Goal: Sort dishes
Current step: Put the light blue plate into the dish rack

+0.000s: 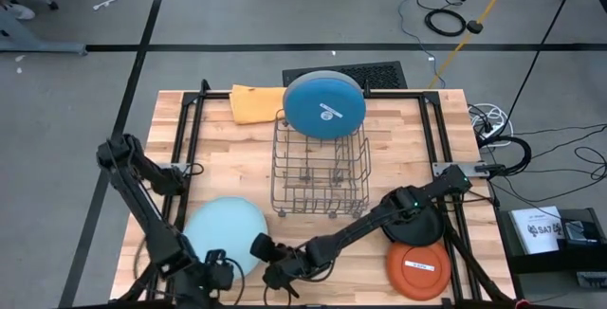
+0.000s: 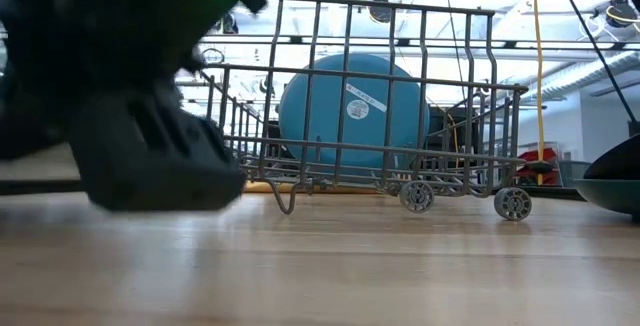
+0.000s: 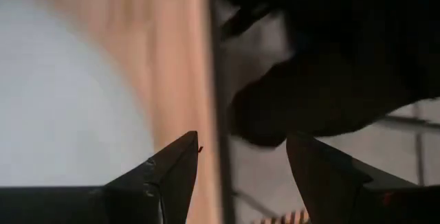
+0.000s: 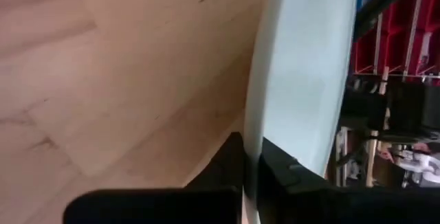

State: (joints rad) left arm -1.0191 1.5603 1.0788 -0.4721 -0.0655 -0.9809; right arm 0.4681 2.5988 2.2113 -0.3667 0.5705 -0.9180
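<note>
Right gripper: I am reaching my right gripper (image 1: 258,249) across the near edge of the table (image 1: 228,157) toward my left side, and my fingers are clamping the rim of the pale grey plate (image 1: 225,230); in the right wrist view the plate's edge (image 4: 302,80) is running down between my two dark fingers (image 4: 227,162), which are pressing on either side of it.
Left gripper: I am moving my left gripper (image 1: 216,273) quickly above the near left corner, just beside the grey plate, with its fingers (image 3: 172,172) standing apart and nothing between them.
Grey plate: it is sitting at the near left of the table, well apart from the rack; in the left wrist view its pale surface (image 3: 62,93) is filling one side.
Blue plate: the blue plate (image 1: 324,104) is leaning upright at the far end of the wire rack (image 1: 321,172), with a white sticker on its face; in the low view it (image 2: 350,106) is showing through the rack's wires (image 2: 400,96).
Orange plate: the orange plate (image 1: 417,267) is lying flat at the near right corner, carrying a white sticker.
Dark plate: the dark plate (image 1: 417,226) is lying just behind the orange one, partly hidden under my right arm.
Cloth: an orange cloth (image 1: 256,103) is lying at the far edge, beside the blue plate.
</note>
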